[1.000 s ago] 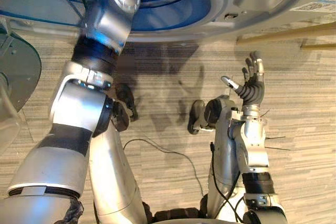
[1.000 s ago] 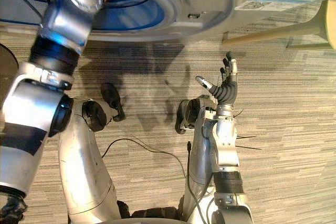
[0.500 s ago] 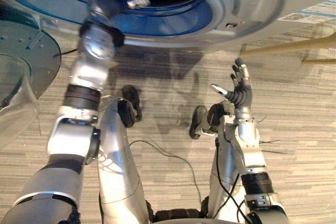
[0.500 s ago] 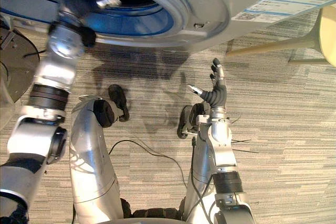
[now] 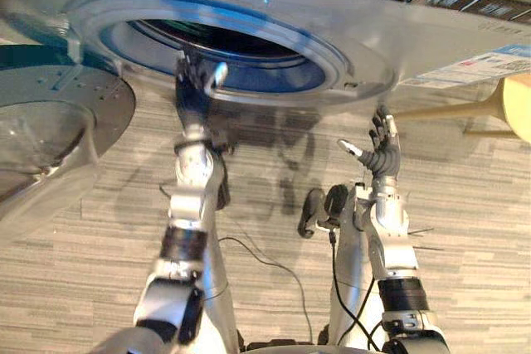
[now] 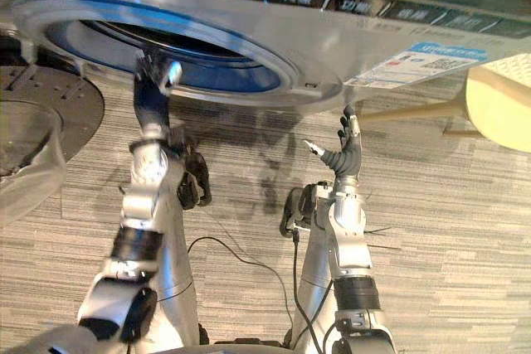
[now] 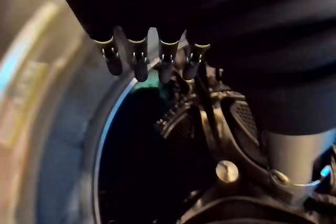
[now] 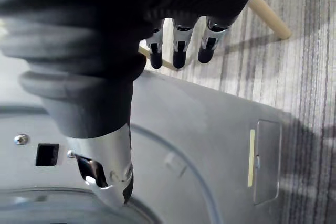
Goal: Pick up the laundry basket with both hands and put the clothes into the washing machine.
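The washer (image 5: 348, 14) stands in front of the robot, a silver front with a blue-ringed opening (image 5: 224, 43). The drum inside looks dark, and I cannot tell what lies in it. Its round door (image 5: 58, 122) hangs swung wide on the robot's left, the glass bowl facing out. Grey striped floor (image 5: 473, 213) runs under everything, and a pale wooden stool (image 6: 498, 101) sits off to the right with one leg reaching toward the machine.

The left robot hand (image 5: 192, 89) is raised right at the lower rim of the opening, in front of the blue ring, at the drum's mouth. Seen from its wrist, its fingers (image 7: 136, 59) reach out in a straight row toward the dark drum with nothing between them; it is released, grasping nothing.

The right robot hand (image 5: 383, 151) stands upright over the floor, just below the washer's front and to the right of the opening, not touching the machine. Its fingers (image 8: 178, 51) are straight, the thumb spread to the side, and the palm is empty.
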Robot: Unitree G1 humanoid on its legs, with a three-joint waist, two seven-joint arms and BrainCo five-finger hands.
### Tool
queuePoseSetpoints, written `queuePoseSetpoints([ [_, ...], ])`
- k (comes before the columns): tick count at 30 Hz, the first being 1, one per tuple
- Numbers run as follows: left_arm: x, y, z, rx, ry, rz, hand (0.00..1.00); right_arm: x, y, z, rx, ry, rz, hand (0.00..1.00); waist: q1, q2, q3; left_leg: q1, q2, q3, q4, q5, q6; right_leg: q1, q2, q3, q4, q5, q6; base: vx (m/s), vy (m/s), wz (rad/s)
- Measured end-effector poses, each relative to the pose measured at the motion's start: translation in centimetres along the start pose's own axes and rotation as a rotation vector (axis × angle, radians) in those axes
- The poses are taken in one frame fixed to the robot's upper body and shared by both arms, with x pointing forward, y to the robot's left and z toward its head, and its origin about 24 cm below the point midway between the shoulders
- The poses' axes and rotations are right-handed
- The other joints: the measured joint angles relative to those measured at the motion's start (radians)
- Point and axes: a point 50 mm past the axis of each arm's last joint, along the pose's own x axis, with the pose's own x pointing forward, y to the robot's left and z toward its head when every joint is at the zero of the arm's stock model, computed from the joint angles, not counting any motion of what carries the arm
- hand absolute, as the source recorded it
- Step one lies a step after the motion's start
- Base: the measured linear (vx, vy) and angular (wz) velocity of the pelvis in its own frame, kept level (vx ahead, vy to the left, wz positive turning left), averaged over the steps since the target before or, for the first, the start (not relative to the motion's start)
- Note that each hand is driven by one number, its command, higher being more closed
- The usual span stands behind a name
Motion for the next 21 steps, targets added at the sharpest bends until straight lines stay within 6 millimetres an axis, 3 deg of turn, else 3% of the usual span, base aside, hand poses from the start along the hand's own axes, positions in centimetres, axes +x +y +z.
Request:
queuePoseSetpoints([
  [5, -5.1, 3.0, -5.0, -0.015, 0.222, 0.072, 0.0, -3.1, -1.7, -4.3, -0.053, 0.2, -0.022, 0.0, 0.018, 0.004, -0.059, 0.203, -0.014, -0.003, -0.153, 0.03, -0.028, 0.217, -0.001, -0.057, -0.152, 0.012, -0.015, 0.09, -0.065, 0.15],
  [9, -8.1, 5.5, -7.6, 0.017, 0.356, 0.151, 0.0, -5.0, -2.7, -6.4, -0.069, 0.306, -0.041, 0.0, 0.018, 0.011, -0.078, 0.394, -0.025, 0.003, -0.296, 0.058, -0.044, 0.416, 0.0, -0.104, -0.294, 0.033, -0.016, 0.12, -0.075, 0.25],
  [11, -10.3, 6.8, -9.0, 0.042, 0.441, 0.195, 0.0, -6.0, -3.6, -7.7, -0.073, 0.375, -0.063, 0.0, 0.019, 0.017, -0.096, 0.512, -0.034, 0.007, -0.409, 0.087, -0.051, 0.535, 0.005, -0.131, -0.401, 0.06, -0.011, 0.13, -0.057, 0.19],
  [15, -12.6, 8.6, -11.0, 0.109, 0.571, 0.245, 0.0, -7.4, -4.0, -9.8, -0.087, 0.486, -0.068, 0.0, 0.021, 0.021, -0.099, 0.686, -0.037, 0.028, -0.558, 0.123, -0.053, 0.705, 0.015, -0.158, -0.556, 0.107, -0.005, 0.11, 0.014, 0.07],
  [21, -16.1, 11.1, -13.9, 0.382, 0.794, 0.184, 0.0, -10.8, -4.8, -13.2, -0.103, 0.698, -0.082, 0.0, 0.018, 0.027, -0.169, 0.964, -0.041, 0.094, -0.845, 0.2, -0.043, 0.961, 0.048, -0.169, -0.869, 0.224, 0.024, 0.12, 0.059, -0.1],
])
